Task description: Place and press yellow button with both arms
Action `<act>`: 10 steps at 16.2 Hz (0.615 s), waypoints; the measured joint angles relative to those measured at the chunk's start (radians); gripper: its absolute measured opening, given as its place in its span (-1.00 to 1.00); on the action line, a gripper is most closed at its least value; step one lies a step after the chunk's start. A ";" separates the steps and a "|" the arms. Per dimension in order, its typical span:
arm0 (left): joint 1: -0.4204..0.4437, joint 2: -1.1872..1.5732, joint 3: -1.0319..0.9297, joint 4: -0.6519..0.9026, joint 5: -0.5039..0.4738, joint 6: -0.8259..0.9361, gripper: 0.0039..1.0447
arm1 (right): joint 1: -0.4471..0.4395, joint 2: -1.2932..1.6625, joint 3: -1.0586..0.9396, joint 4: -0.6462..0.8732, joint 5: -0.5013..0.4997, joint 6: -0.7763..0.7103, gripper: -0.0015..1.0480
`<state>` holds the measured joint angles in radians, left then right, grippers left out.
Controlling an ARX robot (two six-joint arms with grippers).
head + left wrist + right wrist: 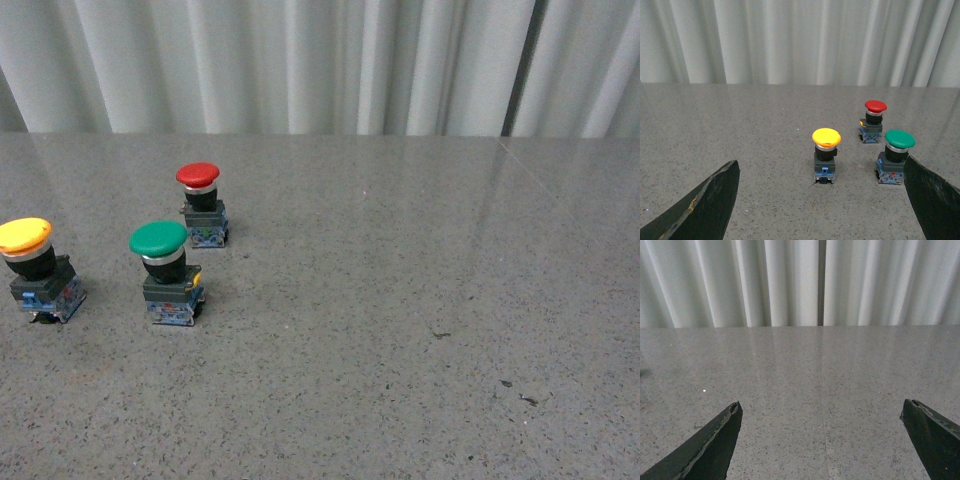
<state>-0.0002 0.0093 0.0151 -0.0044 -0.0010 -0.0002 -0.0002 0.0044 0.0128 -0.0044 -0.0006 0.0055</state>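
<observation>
A grey, speckled, stone-like table (400, 300) with a faint sheen carries three push-buttons, all upright on their dark block bases and grouped on the left side of the front view. The yellow button (38, 268) stands at the far left edge of that view. The green button (168, 272) stands near it to the right, apart from it. The red button (203, 205) sits farther back, just behind and slightly right of the green one, not touching it. A thin straight seam (822, 405) runs across the surface, and a few small dark specks (520, 395) lie on its right front part
</observation>
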 joint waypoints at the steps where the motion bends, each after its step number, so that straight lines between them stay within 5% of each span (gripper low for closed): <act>1: 0.000 0.000 0.000 0.000 0.000 0.000 0.88 | 0.000 0.000 0.000 0.000 0.000 0.000 0.87; 10: 0.000 0.000 0.000 0.000 0.000 0.000 0.88 | 0.000 0.000 0.000 0.000 0.000 0.000 0.87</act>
<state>-0.0002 0.0093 0.0151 -0.0044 -0.0010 -0.0002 -0.0002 0.0044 0.0128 -0.0044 -0.0002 0.0055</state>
